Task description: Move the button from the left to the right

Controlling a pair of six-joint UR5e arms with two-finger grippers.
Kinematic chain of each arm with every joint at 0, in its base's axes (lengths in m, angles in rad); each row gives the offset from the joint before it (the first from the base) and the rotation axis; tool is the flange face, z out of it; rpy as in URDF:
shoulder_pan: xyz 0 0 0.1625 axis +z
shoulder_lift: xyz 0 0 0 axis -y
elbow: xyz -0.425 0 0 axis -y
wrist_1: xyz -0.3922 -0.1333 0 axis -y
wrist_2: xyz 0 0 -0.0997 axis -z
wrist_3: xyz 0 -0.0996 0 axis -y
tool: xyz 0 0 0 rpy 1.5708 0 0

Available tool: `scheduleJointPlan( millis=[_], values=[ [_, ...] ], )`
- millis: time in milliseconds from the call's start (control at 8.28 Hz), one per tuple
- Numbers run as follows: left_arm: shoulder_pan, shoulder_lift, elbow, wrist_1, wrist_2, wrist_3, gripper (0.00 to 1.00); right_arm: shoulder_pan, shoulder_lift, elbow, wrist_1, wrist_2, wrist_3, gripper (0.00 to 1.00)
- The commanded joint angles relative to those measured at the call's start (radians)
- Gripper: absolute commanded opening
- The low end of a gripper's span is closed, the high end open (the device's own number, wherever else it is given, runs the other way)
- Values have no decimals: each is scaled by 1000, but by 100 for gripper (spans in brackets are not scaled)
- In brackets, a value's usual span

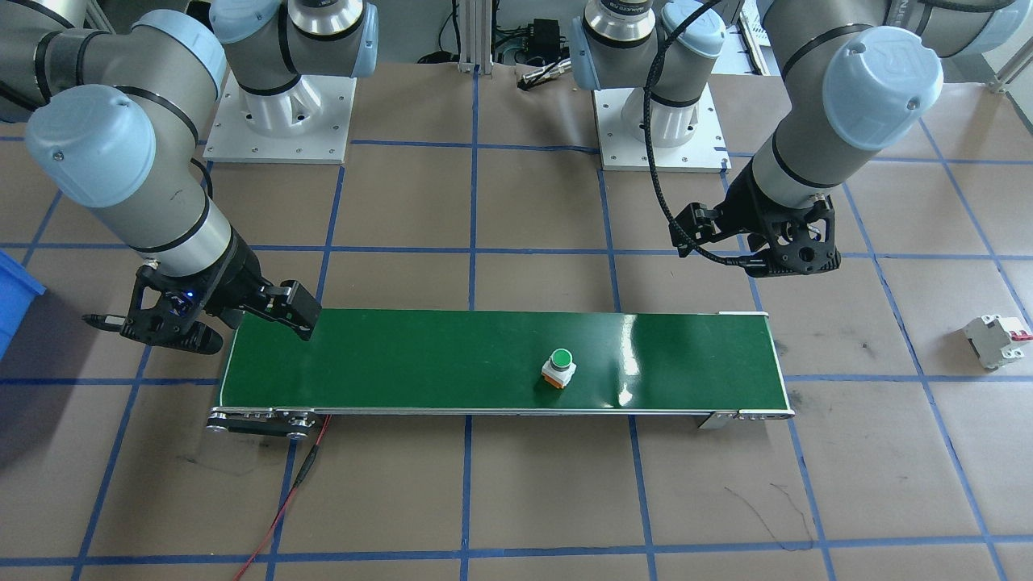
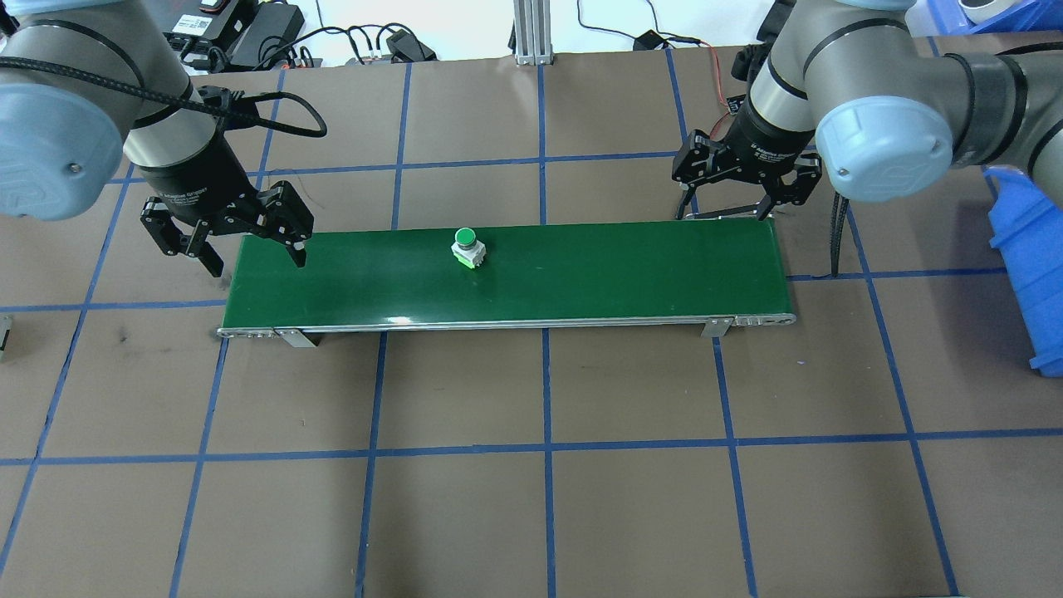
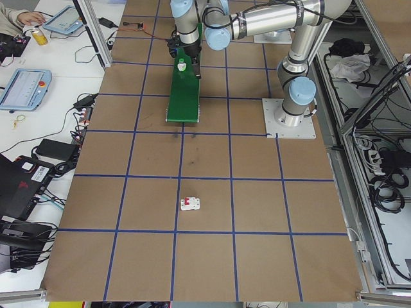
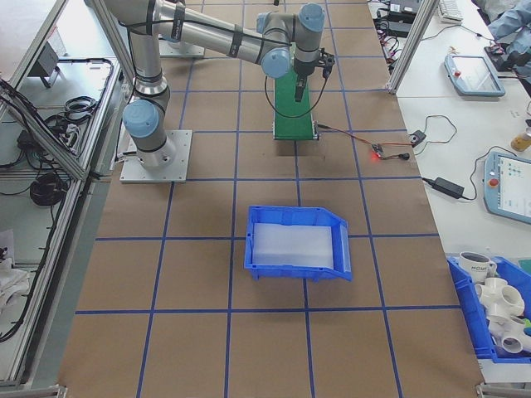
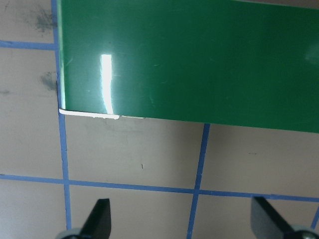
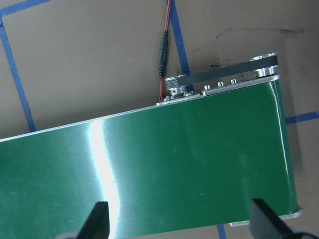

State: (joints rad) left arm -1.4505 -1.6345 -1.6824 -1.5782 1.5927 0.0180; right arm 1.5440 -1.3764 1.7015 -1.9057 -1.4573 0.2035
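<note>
The button (image 2: 467, 247), with its green cap, white body and orange base (image 1: 559, 367), stands upright on the green conveyor belt (image 2: 581, 278), a little toward my left of the belt's middle. My left gripper (image 2: 256, 259) hangs open over the table beside the belt's left end, well apart from the button. The left wrist view shows its fingertips (image 5: 99, 219) wide apart above the brown table beside the belt's corner (image 5: 62, 110). At the belt's right end, over the back edge, my right gripper (image 2: 724, 212) is open with nothing in it. Its fingertips (image 6: 97, 219) frame bare belt.
A white circuit breaker (image 1: 998, 339) with a red tab lies on the table beyond the belt's left end. A blue bin (image 4: 297, 242) sits on my right side. A red wire (image 1: 282, 500) runs from the belt's motor end (image 1: 258, 421).
</note>
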Motion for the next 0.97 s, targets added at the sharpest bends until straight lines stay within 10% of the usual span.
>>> scheduleJointPlan(
  millis=[0, 846],
  values=[
    [1, -1, 6, 0, -5, 5, 100, 34, 10, 1, -35, 2, 53, 100],
    [2, 1, 30, -2, -48, 111, 100, 102, 42, 1, -110, 0, 236, 100]
  ],
)
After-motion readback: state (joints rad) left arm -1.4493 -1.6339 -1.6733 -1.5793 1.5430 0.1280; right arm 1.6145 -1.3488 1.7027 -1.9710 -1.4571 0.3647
